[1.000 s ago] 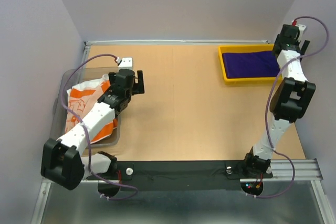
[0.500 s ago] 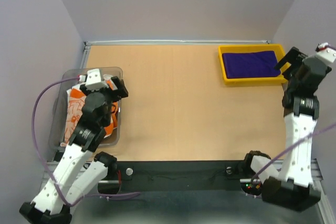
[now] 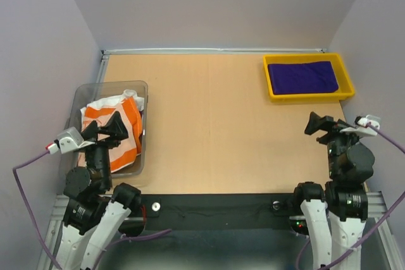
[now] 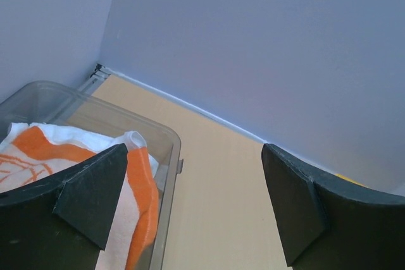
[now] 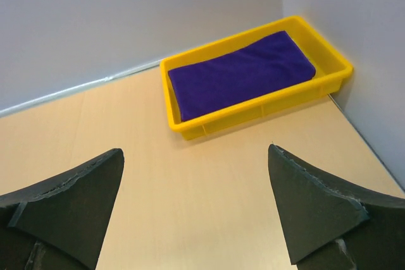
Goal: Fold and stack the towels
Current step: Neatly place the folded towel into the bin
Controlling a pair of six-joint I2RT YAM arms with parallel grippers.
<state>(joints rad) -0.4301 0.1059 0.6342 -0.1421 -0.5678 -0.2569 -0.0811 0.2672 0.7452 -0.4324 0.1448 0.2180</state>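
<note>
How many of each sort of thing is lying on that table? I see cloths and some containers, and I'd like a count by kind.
Towels: 2, a purple towel and an orange-and-white towel
Trays: 1, the yellow tray holding the purple one
Bins: 1, the clear bin holding the patterned one
Total: 4 things; any more cloths beneath these cannot be seen.
</note>
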